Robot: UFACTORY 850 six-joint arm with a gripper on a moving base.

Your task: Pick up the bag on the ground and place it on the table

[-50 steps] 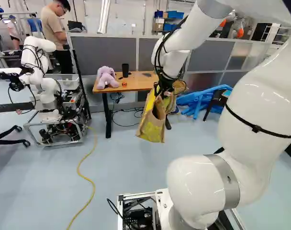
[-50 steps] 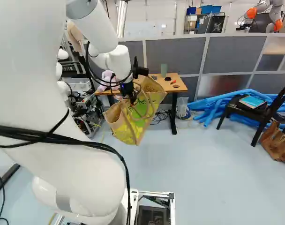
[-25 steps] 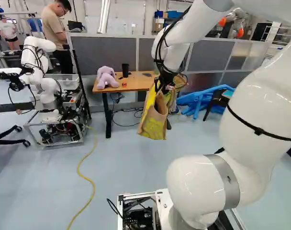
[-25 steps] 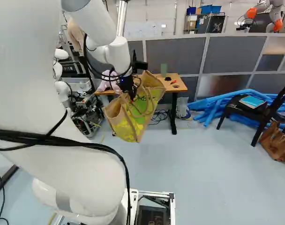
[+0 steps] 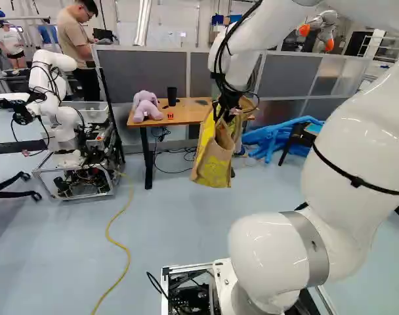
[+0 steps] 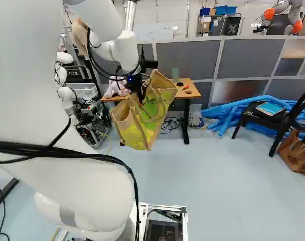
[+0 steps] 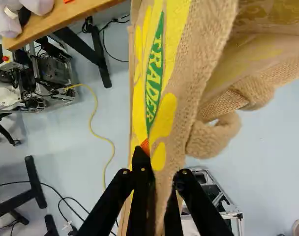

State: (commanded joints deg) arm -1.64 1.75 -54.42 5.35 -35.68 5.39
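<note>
The bag (image 5: 212, 161) is lifted off the floor (image 5: 180, 223); its placing on the table (image 5: 180, 117) is left to be done.
The fabric near the bag's mouth is pinched between the nearly closed fingers of the gripper (image 7: 161, 169), and the bag is hung, tilted, on the near side of the table, its lower part higher than the top. The pick-up can be judged complete, roughly half the task; carrying over the edge, lowering and release remain.

Floor (image 6: 233, 186): pale blue-grey, smooth. Far side: grey partition (image 6: 187, 60) in light frames; white wall (image 6: 165, 15) behind. Right: black chair (image 6: 258, 117), before partition.
</note>
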